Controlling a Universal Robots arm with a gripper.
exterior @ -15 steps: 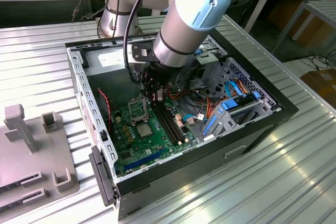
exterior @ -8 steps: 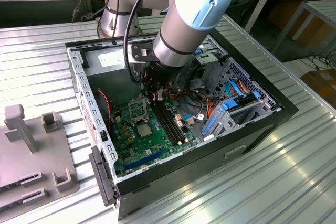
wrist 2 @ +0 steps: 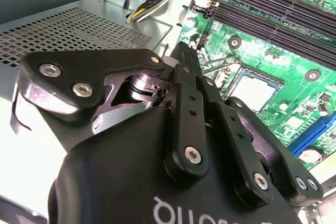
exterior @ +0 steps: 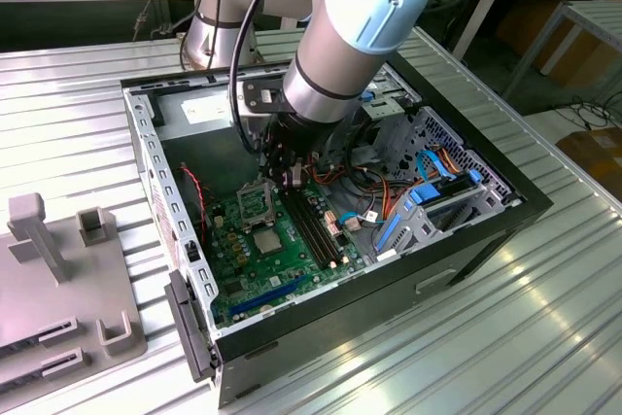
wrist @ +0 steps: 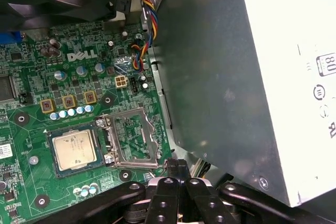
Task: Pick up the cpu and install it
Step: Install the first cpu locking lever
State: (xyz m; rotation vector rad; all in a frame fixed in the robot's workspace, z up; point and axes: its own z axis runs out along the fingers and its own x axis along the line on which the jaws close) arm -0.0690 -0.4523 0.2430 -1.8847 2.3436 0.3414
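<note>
The cpu (wrist: 75, 149), a small square chip with a silver-grey top, lies flat in its socket on the green motherboard (wrist: 31, 93). Beside it, the hinged metal socket frame (wrist: 134, 137) is flipped open. The cpu also shows in the second wrist view (wrist 2: 253, 88) and in the exterior view (exterior: 269, 238). My gripper (wrist: 178, 165) hovers above the board next to the open frame and apart from the cpu. Its black fingers (wrist 2: 184, 87) are pressed together with nothing between them. In the exterior view my gripper (exterior: 285, 174) hangs inside the open computer case (exterior: 486, 230).
A grey power supply box (wrist: 226, 77) stands close beside the gripper, with coloured wires (wrist: 140, 51) near it. Long black memory slots (exterior: 316, 225) run past the socket. A drive cage with blue parts (exterior: 437, 201) fills the case's right side. A grey fixture (exterior: 58, 269) sits on the table outside.
</note>
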